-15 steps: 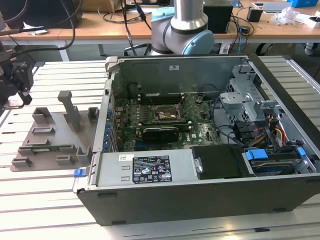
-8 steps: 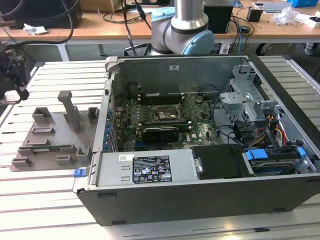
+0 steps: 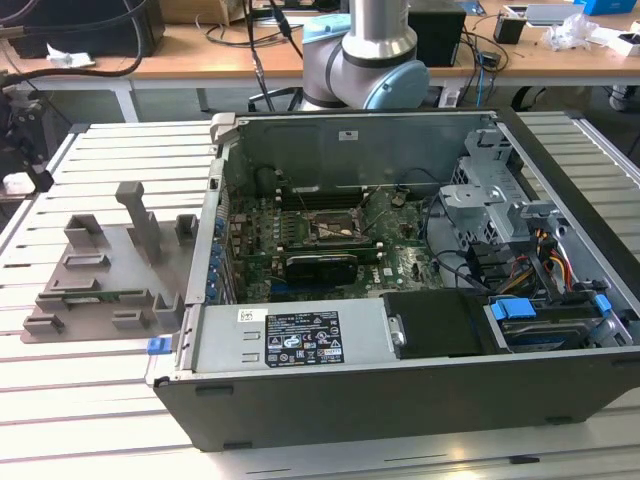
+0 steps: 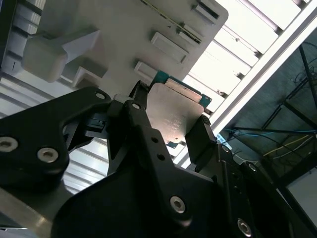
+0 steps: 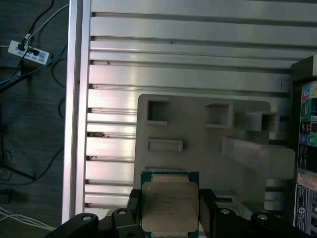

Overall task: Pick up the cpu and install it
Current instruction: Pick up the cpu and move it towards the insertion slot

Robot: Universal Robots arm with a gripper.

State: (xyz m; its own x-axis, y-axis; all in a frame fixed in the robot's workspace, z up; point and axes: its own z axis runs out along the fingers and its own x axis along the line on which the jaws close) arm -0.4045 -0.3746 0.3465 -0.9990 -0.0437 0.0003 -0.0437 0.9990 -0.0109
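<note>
The cpu [image 5: 168, 206], a flat square chip with a dull silver top and a thin green border, sits between the two black fingers [image 5: 133, 206] of my gripper [image 5: 168, 218]. The gripper is shut on its two opposite edges. In the second wrist view the cpu [image 4: 173, 111] shows from above, held by the gripper [image 4: 171, 126] well above the grey fixture tray [image 4: 124, 29]. In the exterior view the dark socket frame [image 3: 335, 232] lies open on the motherboard inside the computer case [image 3: 400, 380].
The grey fixture tray [image 3: 100, 270] with upright blocks rests on the slatted aluminium table [image 3: 90, 420], at the exterior view's left of the case. Drive cages and cables [image 3: 520, 250] crowd the case's right side. The arm's base [image 3: 370, 50] stands behind the case. The table edge [image 5: 77, 99] drops to a floor with cables.
</note>
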